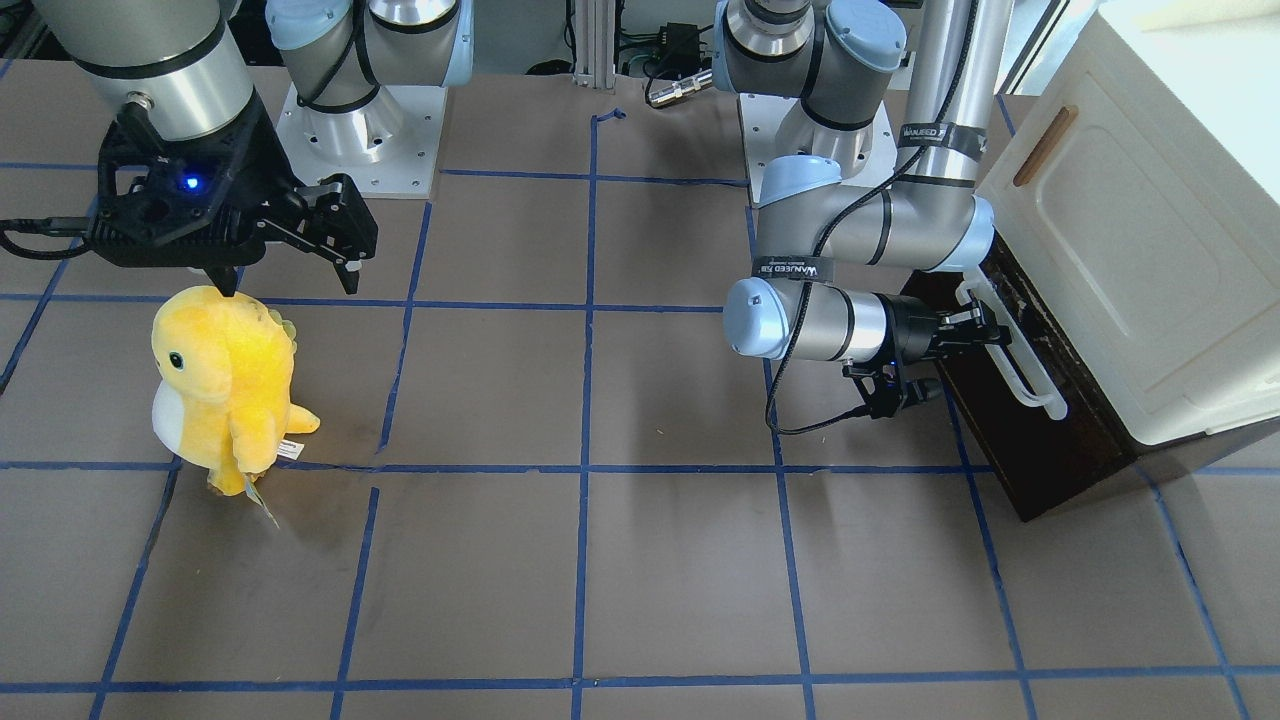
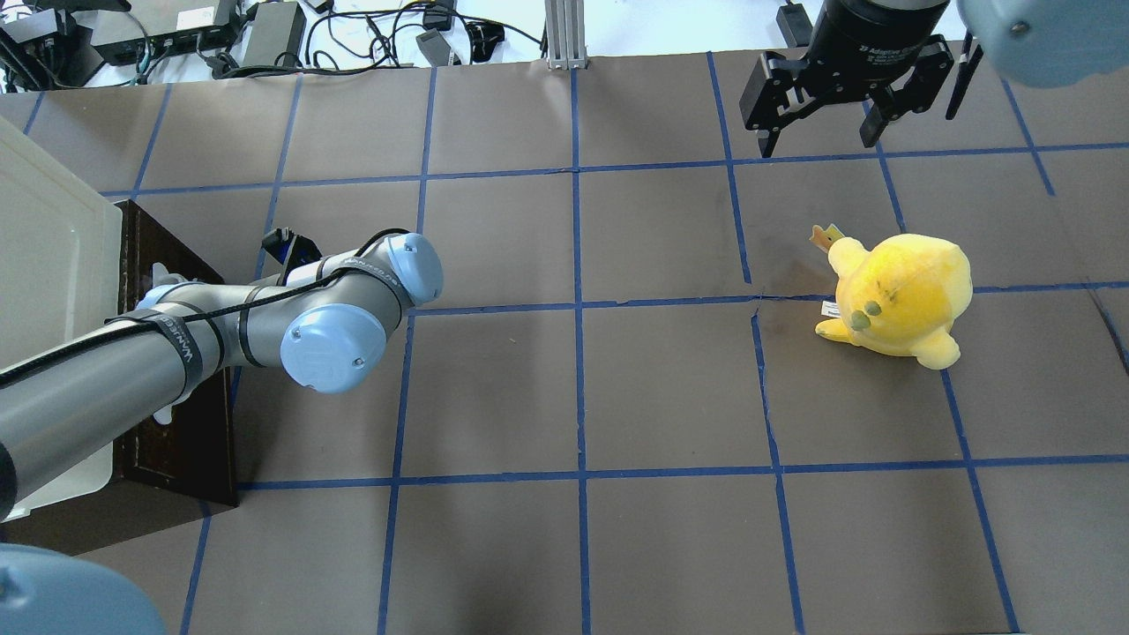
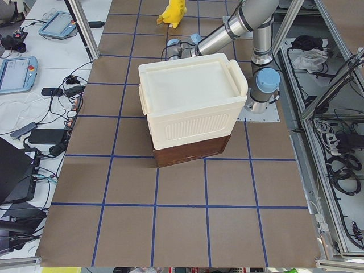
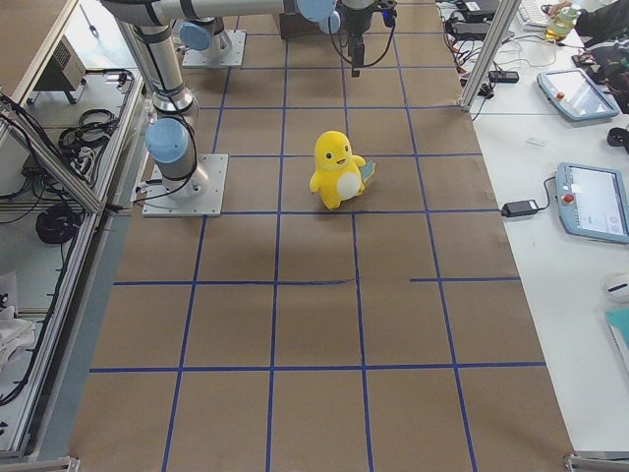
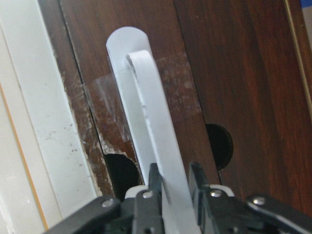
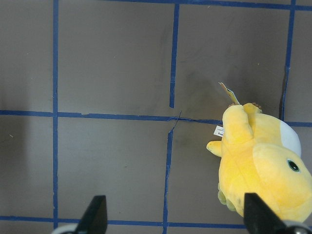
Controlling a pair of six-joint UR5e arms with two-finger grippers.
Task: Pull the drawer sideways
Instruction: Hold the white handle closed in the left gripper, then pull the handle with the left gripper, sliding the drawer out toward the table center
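Brown table [image 2: 670, 388], gridded with blue tape [image 2: 579, 388], flanked by white benches [image 4: 570, 295] carrying tablets [image 4: 593, 202].

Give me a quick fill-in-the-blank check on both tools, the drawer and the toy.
The left tool is shut on the white ____ of the drawer.
The right tool hangs ____, holding nothing.
The plush toy near the right tool is ____ in colour.
The drawer sits ____ the cream-white cabinet.
Missing words: handle; open; yellow; under.

Overhead, front views opposite over one table [image 2: 494, 388]; left wrist view close on drawer [image 5: 234, 73]
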